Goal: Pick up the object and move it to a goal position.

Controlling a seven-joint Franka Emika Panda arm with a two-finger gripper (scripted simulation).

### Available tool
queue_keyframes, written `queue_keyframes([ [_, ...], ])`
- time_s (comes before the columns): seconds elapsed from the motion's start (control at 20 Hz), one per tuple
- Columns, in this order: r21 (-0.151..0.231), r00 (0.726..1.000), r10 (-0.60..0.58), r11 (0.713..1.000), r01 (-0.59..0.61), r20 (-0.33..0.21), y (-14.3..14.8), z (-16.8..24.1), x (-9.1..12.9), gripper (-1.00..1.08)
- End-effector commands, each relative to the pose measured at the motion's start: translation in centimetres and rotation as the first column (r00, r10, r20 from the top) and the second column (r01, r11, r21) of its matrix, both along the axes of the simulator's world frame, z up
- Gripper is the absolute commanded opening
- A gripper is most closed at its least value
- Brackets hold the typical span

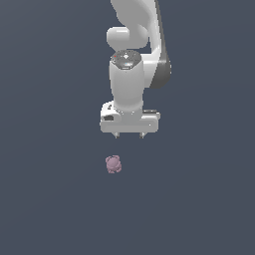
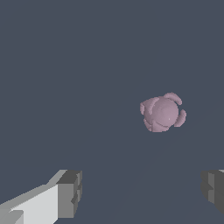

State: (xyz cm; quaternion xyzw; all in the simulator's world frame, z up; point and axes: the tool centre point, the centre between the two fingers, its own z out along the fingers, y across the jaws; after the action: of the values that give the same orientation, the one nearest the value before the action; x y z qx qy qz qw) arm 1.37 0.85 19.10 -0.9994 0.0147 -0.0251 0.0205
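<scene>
The object is a small dusty-pink lumpy ball (image 1: 113, 164) with bumpy knobs, lying on the dark grey ground. In the exterior view it sits below my white gripper (image 1: 129, 135) and a little toward the exterior view's left. My gripper points down, is open and empty, and hovers apart from the ball. In the wrist view the ball (image 2: 162, 113) lies beyond the two grey fingertips (image 2: 70, 193), outside the gap between them. The gripper's midpoint (image 2: 141, 192) is over bare ground.
The white and dark arm (image 1: 135, 55) rises above the gripper to the exterior view's top edge. The dark grey ground (image 1: 55, 199) fills both views, with no other object showing.
</scene>
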Motion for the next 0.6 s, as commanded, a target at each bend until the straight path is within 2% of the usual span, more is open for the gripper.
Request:
queue_keyframes([
  [0.0, 0.0, 1.0, 0.0, 1.0, 0.0, 0.0, 0.0, 0.0, 0.0, 1.0],
  [0.55, 0.006, 0.998, 0.056, 0.998, -0.056, 0.027, 1.7, 1.8, 0.7, 1.0],
])
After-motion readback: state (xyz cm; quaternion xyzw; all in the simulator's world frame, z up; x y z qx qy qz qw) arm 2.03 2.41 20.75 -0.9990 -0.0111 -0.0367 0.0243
